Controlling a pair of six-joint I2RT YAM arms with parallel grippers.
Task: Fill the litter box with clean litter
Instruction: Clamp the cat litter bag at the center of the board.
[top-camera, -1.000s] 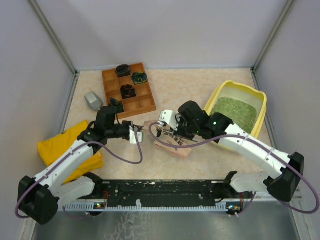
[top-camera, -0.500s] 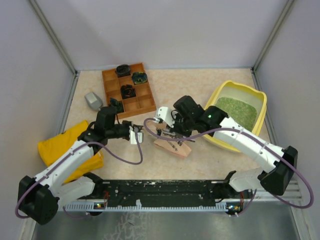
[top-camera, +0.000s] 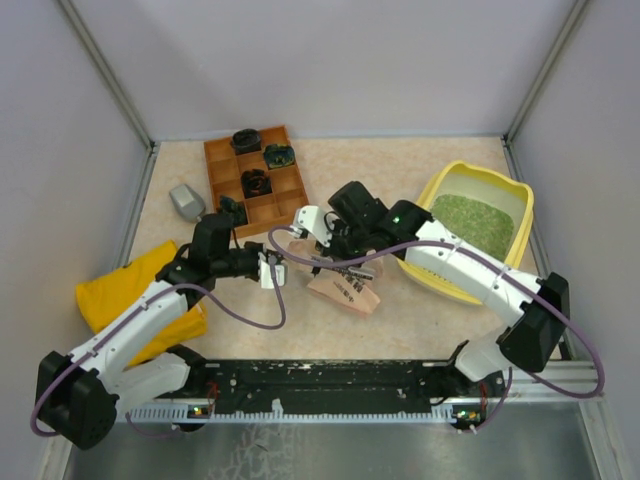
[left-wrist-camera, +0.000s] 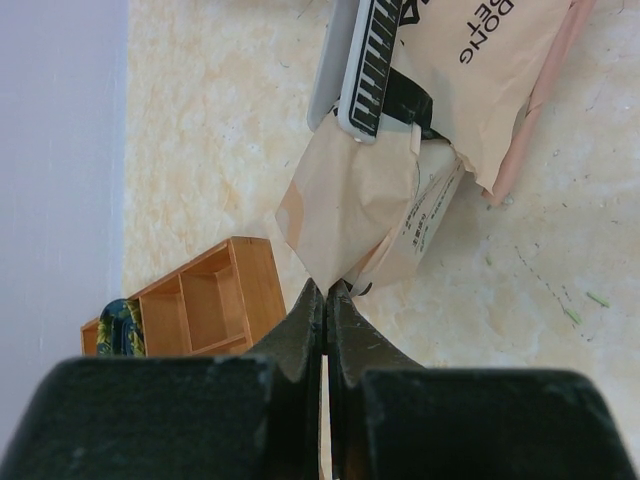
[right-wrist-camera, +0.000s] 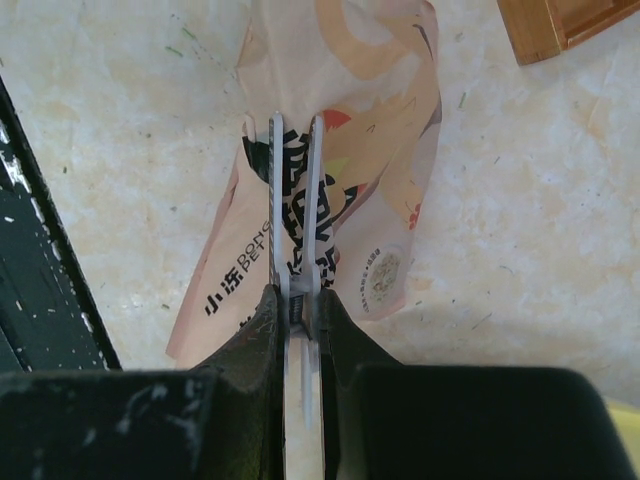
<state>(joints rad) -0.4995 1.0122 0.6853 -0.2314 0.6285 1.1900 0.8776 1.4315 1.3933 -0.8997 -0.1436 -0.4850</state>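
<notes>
**Top view:** the large yellow plastic litter box (top-camera: 458, 290), rectangular with a raised rim, lies to the right of the right gripper (top-camera: 345, 268) and holds the clean litter (top-camera: 470, 222), fine green granules. The left gripper (top-camera: 282, 266) faces the right gripper across a pink printed pouch (top-camera: 345, 295).

**Left wrist view:** the left gripper (left-wrist-camera: 327, 290) is pinched tight on a pouch (left-wrist-camera: 370, 200) corner.

**Right wrist view:** the right gripper (right-wrist-camera: 295, 130) is narrowed, clamping a long clip on the pouch (right-wrist-camera: 380, 200).

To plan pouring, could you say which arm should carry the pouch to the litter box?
Probably right: the right pincer clamps a clip on the pouch, with the litter box on its side; the left pincer only pinches a corner.
</notes>
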